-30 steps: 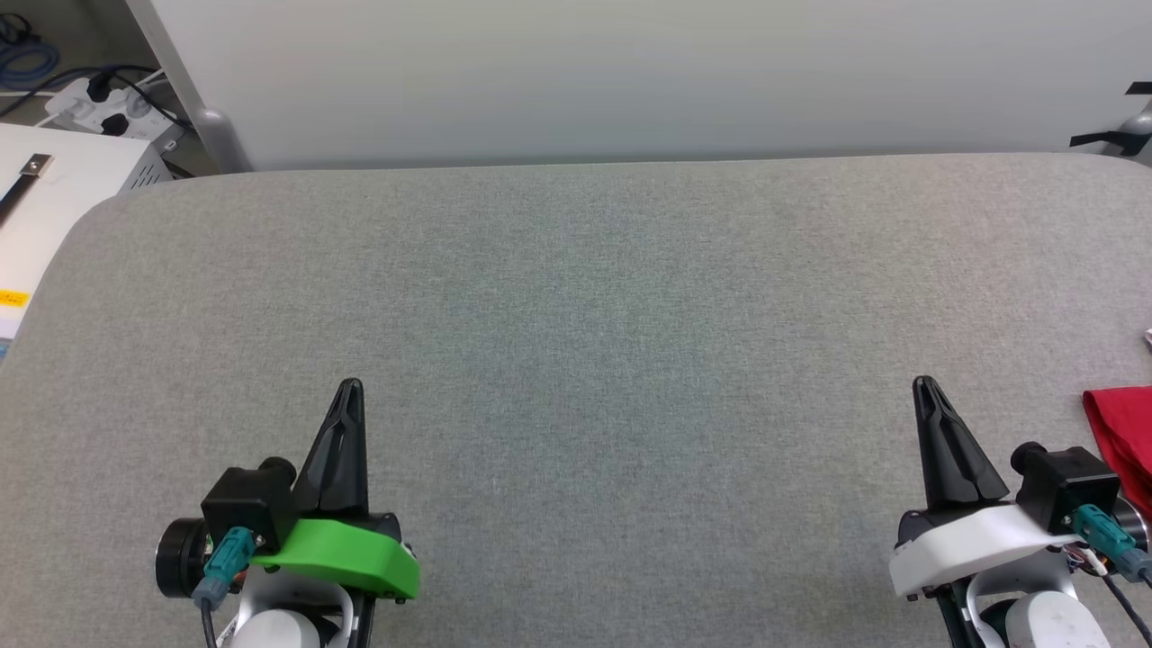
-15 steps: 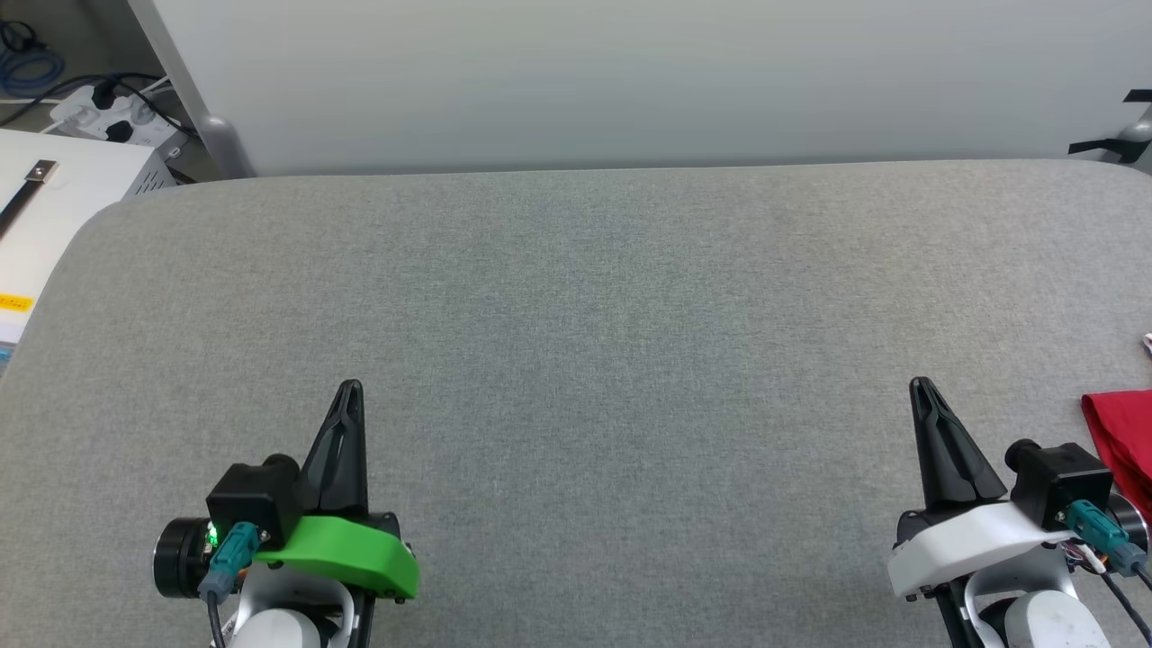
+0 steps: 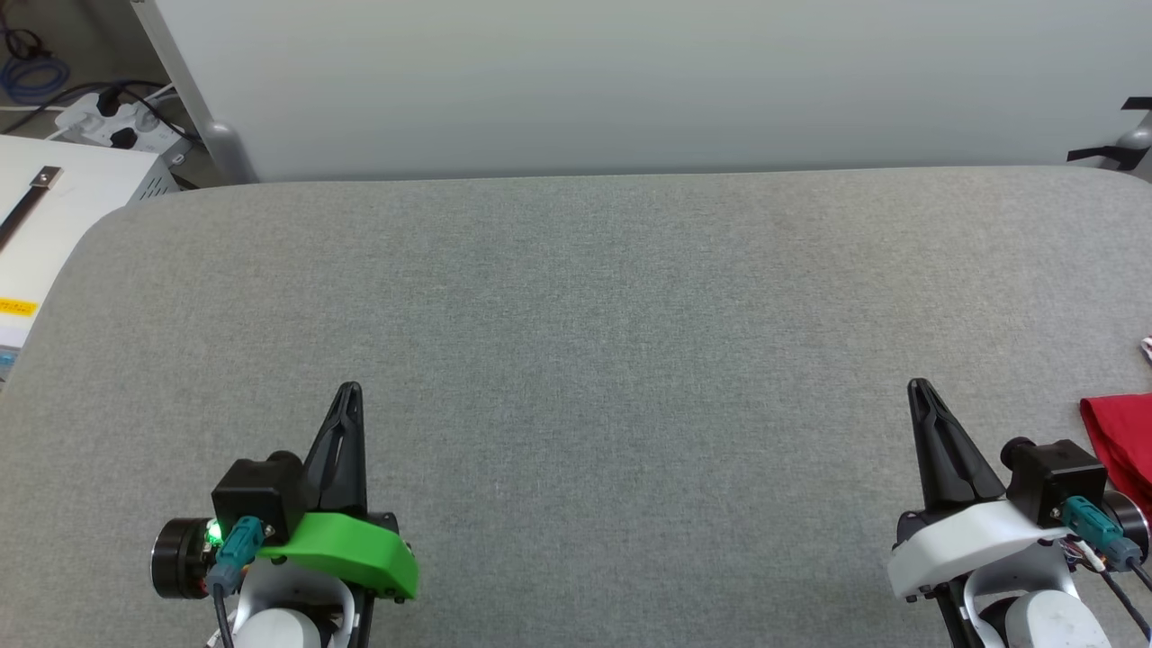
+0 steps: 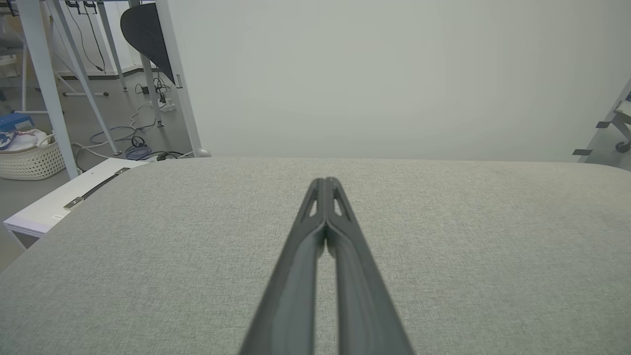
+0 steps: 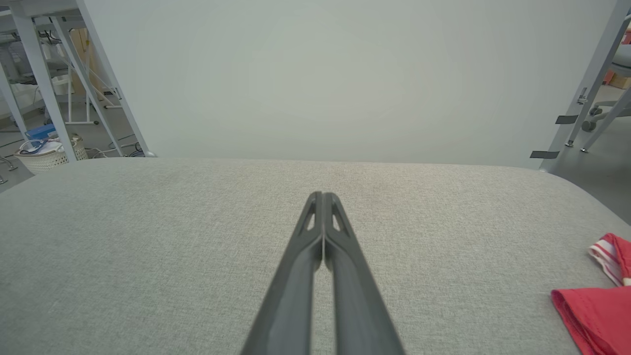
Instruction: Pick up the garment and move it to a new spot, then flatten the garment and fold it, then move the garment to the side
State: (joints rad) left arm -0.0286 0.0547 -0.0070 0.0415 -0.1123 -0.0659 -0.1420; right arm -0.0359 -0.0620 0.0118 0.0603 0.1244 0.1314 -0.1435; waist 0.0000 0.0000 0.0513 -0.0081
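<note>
Garment (image 3: 1120,439) lay at the table's (image 3: 576,297) 3 o'clock edge, largely cut off, just beside the right gripper (image 3: 918,385); red cloth and striped trim showed. The 2 grippers, left (image 3: 349,389) at 7 o'clock, right at 5, were closed on nothing, probably parked low to keep the middle free for spreading.

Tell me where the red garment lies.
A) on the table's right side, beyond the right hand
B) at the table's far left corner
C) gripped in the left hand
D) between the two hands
A: the garment lies on the table at its right side, past the shut right hand.
</note>
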